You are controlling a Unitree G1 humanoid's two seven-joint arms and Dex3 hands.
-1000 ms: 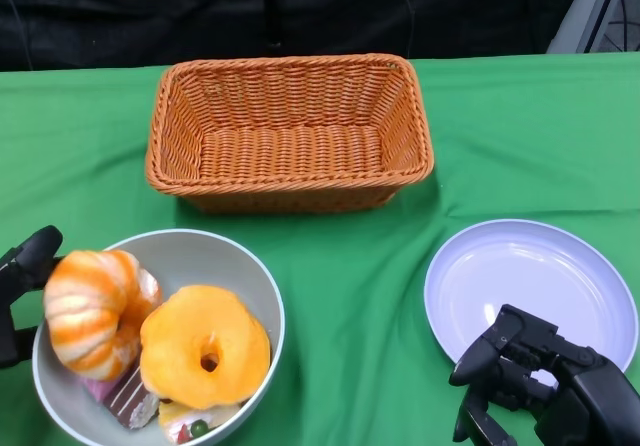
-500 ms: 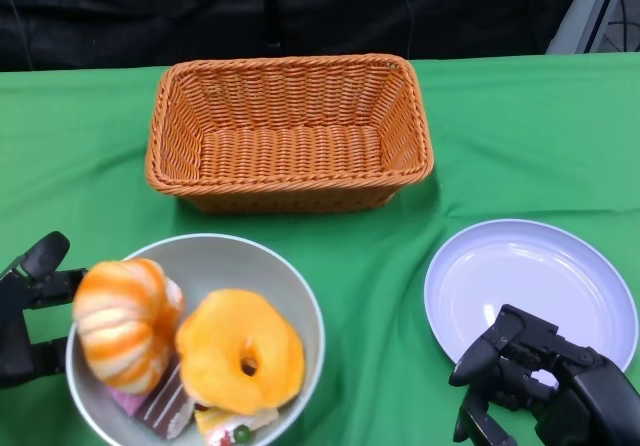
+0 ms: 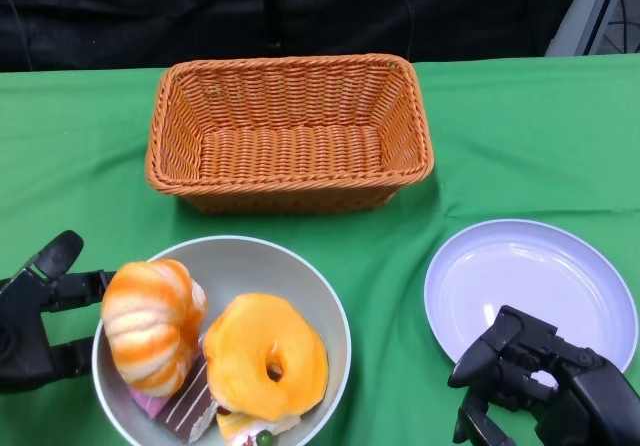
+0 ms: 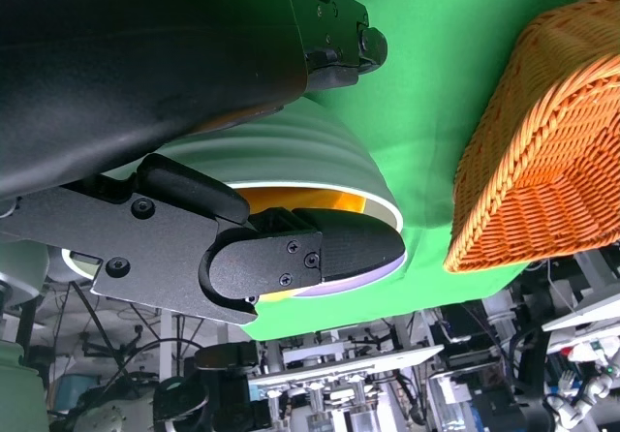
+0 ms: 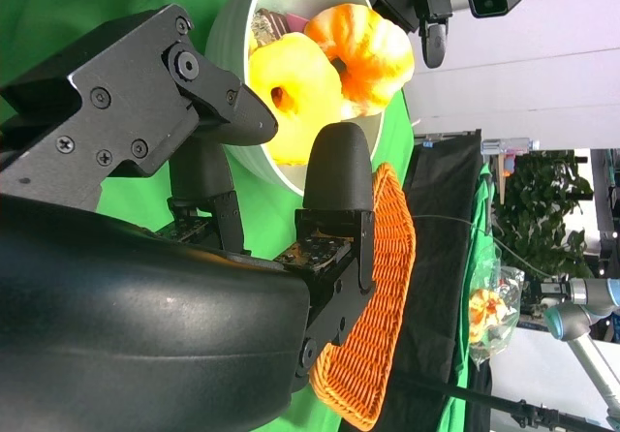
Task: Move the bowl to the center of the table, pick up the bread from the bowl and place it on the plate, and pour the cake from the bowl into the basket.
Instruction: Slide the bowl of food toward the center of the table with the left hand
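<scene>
**Bowl pushed at its left side, plate empty**

Left hand (image 3: 35,311) pushing the grey bowl (image 3: 310,286) to the right, fingers spread wide against its left outer wall, as seen in the left wrist view. Bowl resting on the green tablecloth (image 3: 500,136), at the near left, in front of the wicker basket (image 3: 288,131) and apart from it. Inside the bowl: a striped orange-and-white bread roll (image 3: 150,324) at the left, leaning against a yellow ring-shaped bread (image 3: 265,354) just beside it to the right. Beneath those two, a chocolate cake slice (image 3: 188,413) on a pink layer, plus a small cake with fruit on top (image 3: 250,429) at the near edge, both partly hidden.

Right hand (image 3: 545,381) at the near right, holding nothing, fingers bent but apart, overlapping the near edge of the pale lilac plate (image 3: 530,276) in the head view; contact with the plate not discernible. Plate lying to the right of the bowl, well apart from it, near the right front corner of the basket.
</scene>
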